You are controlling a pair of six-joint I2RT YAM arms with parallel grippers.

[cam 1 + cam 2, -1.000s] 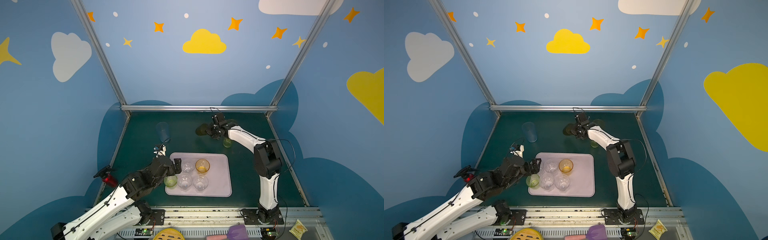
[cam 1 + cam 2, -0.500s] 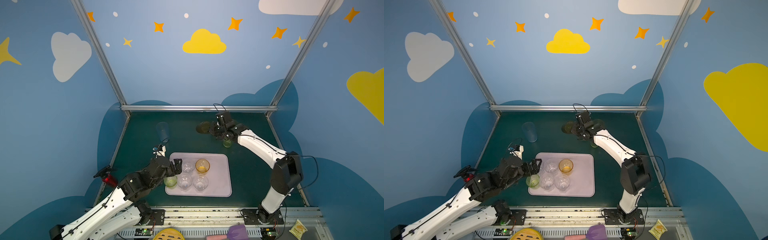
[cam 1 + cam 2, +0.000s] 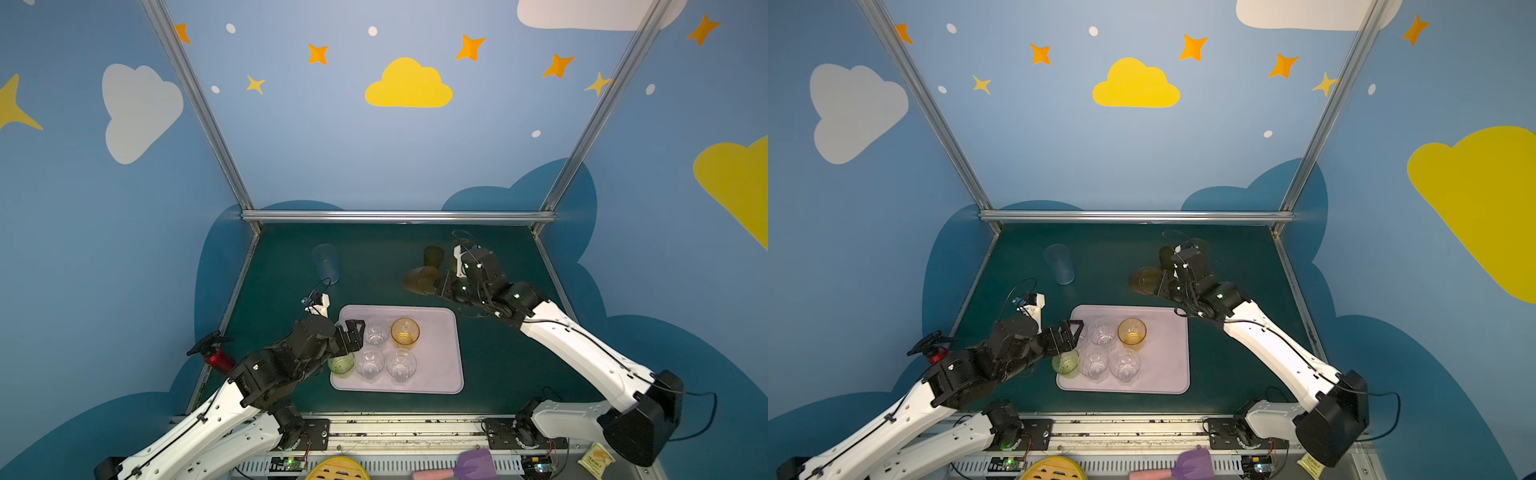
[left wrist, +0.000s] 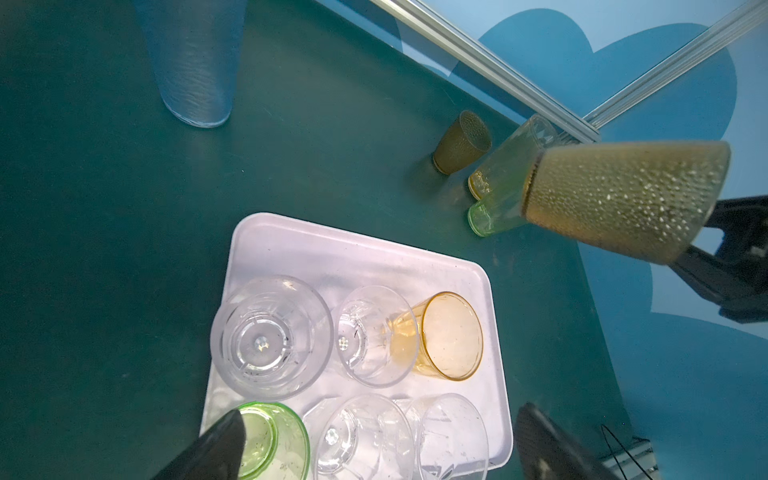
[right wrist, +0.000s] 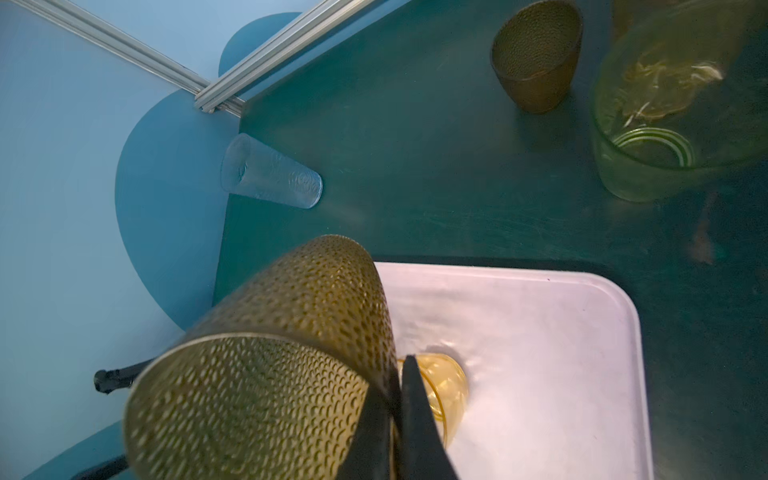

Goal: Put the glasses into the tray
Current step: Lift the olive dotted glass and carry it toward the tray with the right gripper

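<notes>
Change from one second back: the right arm (image 3: 577,353) now lies lower and stretched out, elbow swung toward the right table edge. The dimpled brown glass (image 3: 419,280) it carries has come nearer the tray (image 3: 440,357). The left arm (image 3: 249,374) is nearly unmoved.

Right fingers (image 5: 415,428): clenched on the wall of the dimpled brown glass at its rim, one inside, one outside. The glass is off the table (image 3: 374,257), tipped on its side, just beyond the tray's far edge.

Left fingers (image 4: 208,449): spread wide, grasping nothing, over the tray's left edge beside the green glass (image 3: 341,365).

Tray: four clear glasses (image 4: 270,336), the green glass and a yellow glass (image 3: 405,331), all upright and crowded into the left half. The right half is bare, open room.

Table behind the tray: the pale blue tall glass (image 3: 326,264) stands far left, well apart from the others. A second brown glass (image 3: 433,254) stands near the back rail (image 3: 395,216). The yellow-green tall glass (image 4: 494,212) and an amber tall glass (image 4: 513,153) stand just beside each other toward the back right corner; in both top views the right arm hides them.
</notes>
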